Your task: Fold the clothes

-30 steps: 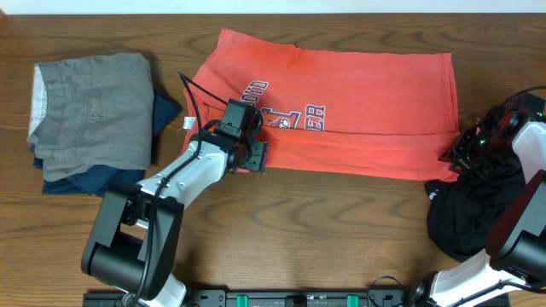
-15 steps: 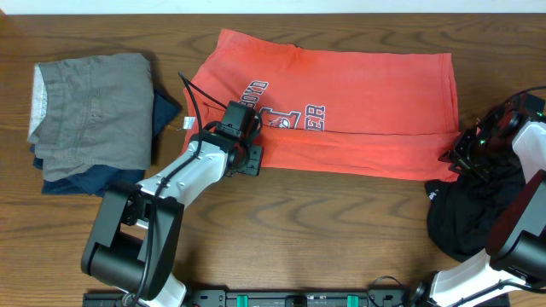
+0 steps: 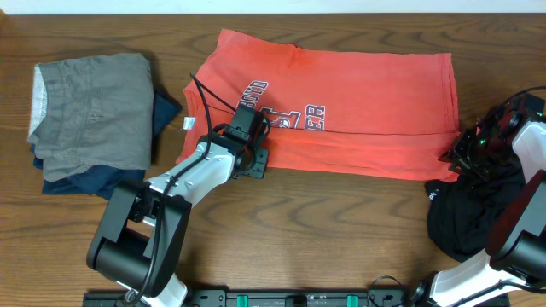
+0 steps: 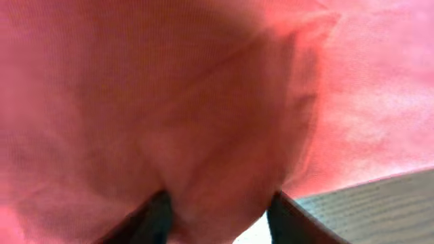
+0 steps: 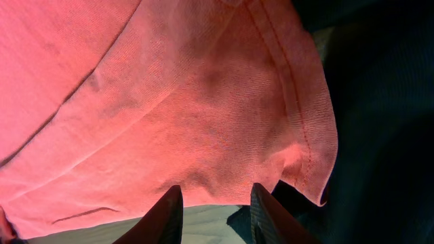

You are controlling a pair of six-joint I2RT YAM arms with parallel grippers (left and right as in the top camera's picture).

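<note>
The coral-red T-shirt (image 3: 367, 85) lies folded lengthwise across the middle of the table, its lettering facing up. My left gripper (image 3: 254, 160) sits at the shirt's near edge on the left. In the left wrist view the left gripper (image 4: 220, 200) is closing on a bunch of red cloth (image 4: 217, 115). My right gripper (image 3: 454, 158) is at the shirt's near right corner. In the right wrist view the right gripper (image 5: 218, 193) is part open by the hemmed edge (image 5: 224, 135), which curls up slightly. The black garment (image 3: 469, 222) lies crumpled under the right arm.
A folded grey garment (image 3: 94, 107) rests on a navy one (image 3: 102, 177) at the far left. Bare wooden table (image 3: 324, 222) runs along the front. The black cloth (image 5: 380, 102) lies right beside the right fingers.
The left gripper has shifted slightly at the shirt's near edge and is closing on the red cloth. The right gripper and shirt corner have not moved.
</note>
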